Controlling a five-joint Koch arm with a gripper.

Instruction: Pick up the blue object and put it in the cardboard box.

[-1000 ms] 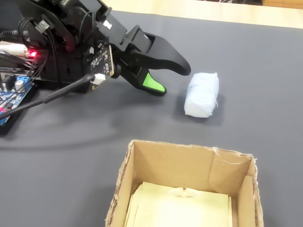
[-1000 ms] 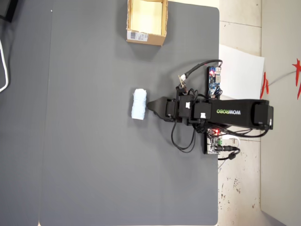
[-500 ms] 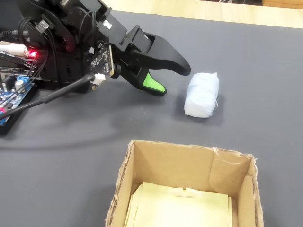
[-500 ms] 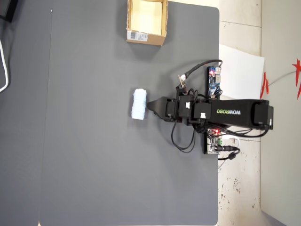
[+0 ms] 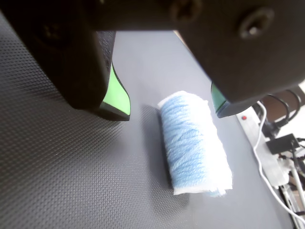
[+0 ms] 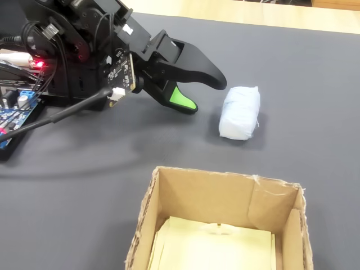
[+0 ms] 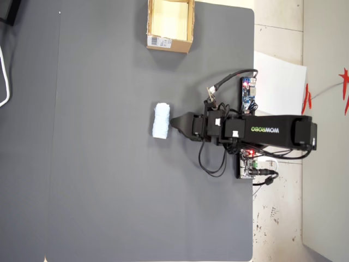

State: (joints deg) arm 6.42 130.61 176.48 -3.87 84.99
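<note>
Blue object point(image 5: 194, 143) on mat, just beyond spread fingers point(image 5: 120, 102), seemingly untouched.

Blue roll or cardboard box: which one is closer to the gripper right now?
The blue roll. In the overhead view it lies just off the tips of the open gripper, while the cardboard box sits far away at the mat's edge.
</note>
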